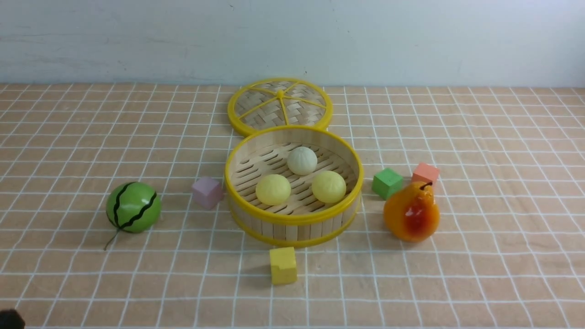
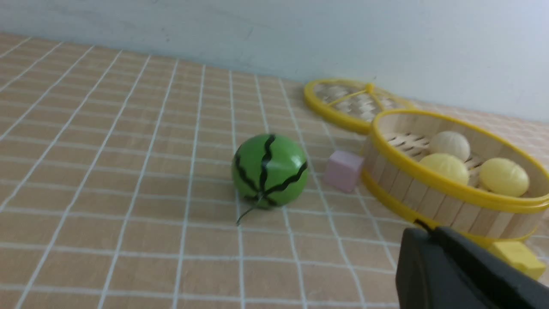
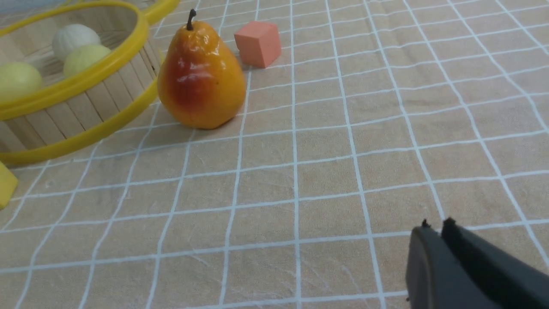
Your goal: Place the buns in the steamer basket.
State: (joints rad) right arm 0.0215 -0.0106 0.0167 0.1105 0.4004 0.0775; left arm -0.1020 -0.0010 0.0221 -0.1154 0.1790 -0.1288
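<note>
The steamer basket (image 1: 292,218) stands at the table's middle. All three buns lie inside it: an off-white bun (image 1: 302,160) at the back, a pale yellow bun (image 1: 273,189) front left and a pale yellow bun (image 1: 328,186) front right. The basket (image 2: 429,195) and its buns also show in the left wrist view, and the basket (image 3: 64,107) in the right wrist view. My left gripper (image 2: 429,229) is shut and empty, raised near the table's front left, apart from the basket. My right gripper (image 3: 435,224) is shut and empty over bare cloth, to the right of the pear.
The woven lid (image 1: 279,106) lies flat behind the basket. A green melon (image 1: 133,207) sits left, a pink cube (image 1: 207,192) by the basket's left wall, a yellow cube (image 1: 283,265) in front. A green cube (image 1: 387,183), salmon cube (image 1: 425,173) and orange pear (image 1: 411,213) sit right.
</note>
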